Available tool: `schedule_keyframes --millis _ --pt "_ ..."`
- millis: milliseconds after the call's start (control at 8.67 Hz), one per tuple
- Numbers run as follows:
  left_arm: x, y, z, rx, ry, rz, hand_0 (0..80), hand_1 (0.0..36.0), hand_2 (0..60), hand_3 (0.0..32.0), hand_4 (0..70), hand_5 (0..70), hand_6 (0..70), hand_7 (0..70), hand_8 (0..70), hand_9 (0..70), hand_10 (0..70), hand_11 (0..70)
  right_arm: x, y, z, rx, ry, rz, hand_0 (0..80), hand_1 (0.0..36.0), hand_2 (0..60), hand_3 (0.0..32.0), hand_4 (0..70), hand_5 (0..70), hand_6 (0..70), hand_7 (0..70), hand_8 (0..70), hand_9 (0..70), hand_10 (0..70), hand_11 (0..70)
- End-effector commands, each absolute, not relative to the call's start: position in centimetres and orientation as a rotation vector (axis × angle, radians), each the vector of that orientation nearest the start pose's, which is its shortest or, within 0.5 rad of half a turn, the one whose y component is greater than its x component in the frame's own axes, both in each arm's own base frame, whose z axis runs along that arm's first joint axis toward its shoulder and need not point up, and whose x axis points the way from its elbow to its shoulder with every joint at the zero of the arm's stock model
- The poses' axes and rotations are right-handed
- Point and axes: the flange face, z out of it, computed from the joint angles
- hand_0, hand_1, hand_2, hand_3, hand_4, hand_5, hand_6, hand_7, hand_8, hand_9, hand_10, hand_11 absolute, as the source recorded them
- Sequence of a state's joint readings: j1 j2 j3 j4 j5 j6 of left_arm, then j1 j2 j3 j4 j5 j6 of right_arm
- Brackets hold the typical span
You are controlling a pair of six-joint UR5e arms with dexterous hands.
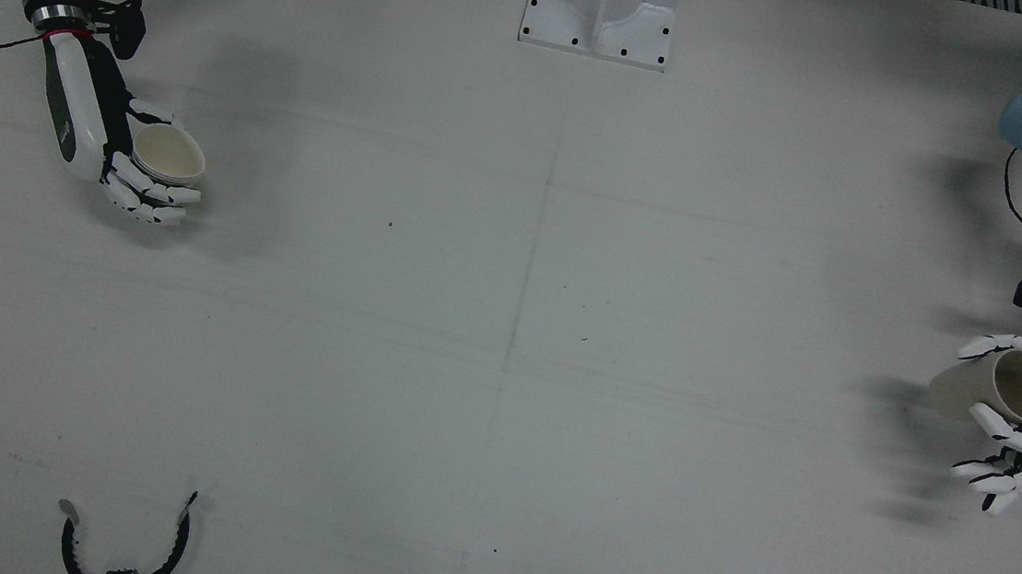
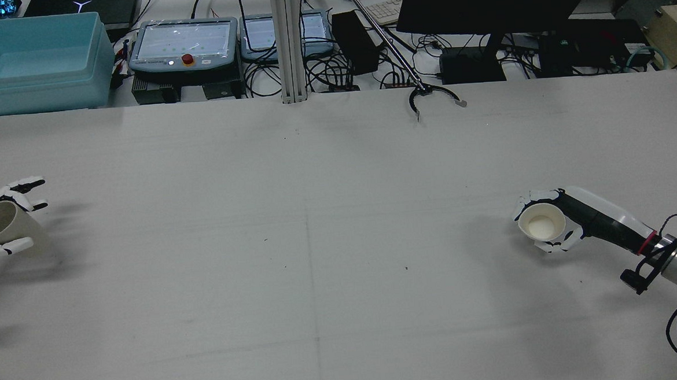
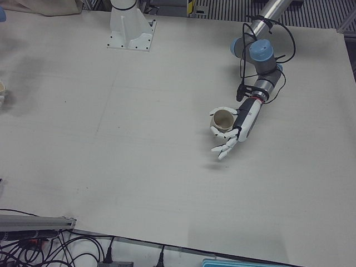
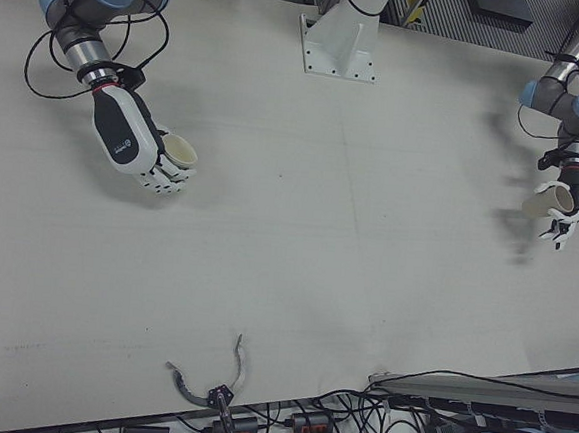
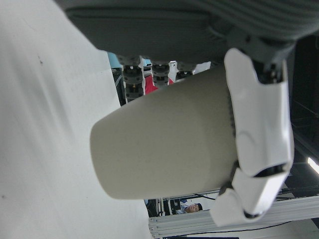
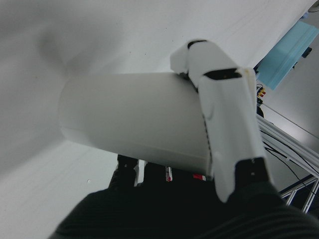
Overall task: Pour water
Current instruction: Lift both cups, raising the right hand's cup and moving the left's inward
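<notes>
My left hand is shut on a beige paper cup over the table on my left side. That cup is tilted and held above the table; it also shows in the rear view and the left hand view. My right hand is shut on a second paper cup far off on my right side. That cup is held nearly upright with its mouth up, and it also shows in the right hand view. I cannot tell what either cup holds.
A black grabber tool lies at the table's far edge, also seen in the rear view. A white pedestal base stands between the arms. A blue bin and control pendants sit beyond the table.
</notes>
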State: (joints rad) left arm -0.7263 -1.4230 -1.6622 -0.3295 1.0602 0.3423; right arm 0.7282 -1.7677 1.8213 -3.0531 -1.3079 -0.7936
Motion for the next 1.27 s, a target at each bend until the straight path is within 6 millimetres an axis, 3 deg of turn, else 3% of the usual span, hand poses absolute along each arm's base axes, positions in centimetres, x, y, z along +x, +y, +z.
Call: schedule_keyframes --millis 0,231,346,462,577,692,808,923,1038,1154 --pt "20.1 -42.1 68.5 -0.125 2.227 -1.717 55.9 36.0 60.0 0.0 70.0 70.0 15.2 21.6 6.7 10.8 15.7 23.9 -19.4 -39.1 61.5 0.202 -1.879 1.305 80.0 36.0 60.0 0.0 36.9 70.0 70.0 70.0 70.0 70.0 70.0 70.0" --pt "20.3 -42.2 66.7 -0.138 2.245 -1.697 56.3 36.0 60.0 0.0 70.0 70.0 15.3 21.6 6.7 10.8 15.8 24.1 -11.5 -39.0 53.4 0.27 -1.99 1.397 80.0 36.0 60.0 0.0 31.3 70.0 70.0 70.0 70.0 70.0 70.0 70.0" --pt "20.6 -42.2 64.5 -0.146 2.259 -1.678 56.9 36.0 60.0 0.0 70.0 70.0 16.0 22.0 6.9 10.9 15.5 23.8 -7.4 -39.8 50.5 0.284 -2.004 1.486 80.0 36.0 60.0 0.0 33.5 70.0 70.0 70.0 70.0 70.0 70.0 70.0" --pt "21.4 -41.9 61.8 -0.148 2.227 -1.676 57.5 36.0 60.0 0.0 70.0 70.0 16.5 22.2 7.1 11.1 15.5 23.8 -2.4 -41.9 48.2 0.344 -2.052 1.494 80.0 36.0 60.0 0.0 36.2 70.0 70.0 70.0 70.0 70.0 69.4 70.0" --pt "23.0 -42.2 59.0 -0.151 2.211 -1.659 58.2 36.0 60.0 0.0 70.0 70.0 16.2 22.5 7.1 11.2 15.4 23.7 2.1 -42.9 46.7 0.394 -2.094 1.489 80.0 36.0 60.0 0.0 33.6 69.8 70.0 70.0 69.0 70.0 68.5 70.0" --pt "25.8 -42.6 54.3 -0.178 2.201 -1.607 57.9 36.0 60.0 0.0 70.0 70.0 16.2 22.6 7.1 11.3 15.8 24.2 6.7 -43.0 45.4 0.439 -2.138 1.527 80.0 36.0 60.0 0.0 37.5 70.0 70.0 70.0 68.9 70.0 67.3 70.0" --pt "28.7 -43.0 48.5 -0.152 2.197 -1.483 58.6 36.0 60.0 0.0 70.0 70.0 16.6 23.1 7.3 11.5 16.0 24.5 10.2 -43.2 43.4 0.446 -2.182 1.545 80.0 36.0 60.0 0.0 46.9 70.0 70.0 70.0 68.9 70.0 66.2 70.0" --pt "32.4 -44.2 42.1 -0.114 2.216 -1.334 59.0 36.0 60.0 0.0 70.0 70.0 16.5 23.1 7.3 11.5 16.0 24.5 12.7 -45.1 38.0 0.486 -2.242 1.477 80.0 36.0 60.0 0.0 51.7 70.0 70.0 70.0 68.4 70.0 65.8 70.0" --pt "36.6 -45.0 36.6 -0.149 2.203 -1.227 59.0 36.0 60.0 0.0 70.0 70.0 16.5 23.1 7.3 11.5 16.0 24.5 13.5 -47.4 30.2 0.496 -2.282 1.377 80.0 36.0 60.0 0.0 51.7 70.0 70.0 70.0 68.4 70.0 65.8 70.0" --pt "38.3 -45.6 34.8 -0.167 2.208 -1.218 59.0 36.0 60.0 0.0 70.0 70.0 16.5 23.1 7.3 11.5 16.0 24.5 13.5 -48.9 23.6 0.529 -2.339 1.273 80.0 36.0 60.0 0.0 51.7 70.0 70.0 70.0 68.4 70.0 65.8 70.0"
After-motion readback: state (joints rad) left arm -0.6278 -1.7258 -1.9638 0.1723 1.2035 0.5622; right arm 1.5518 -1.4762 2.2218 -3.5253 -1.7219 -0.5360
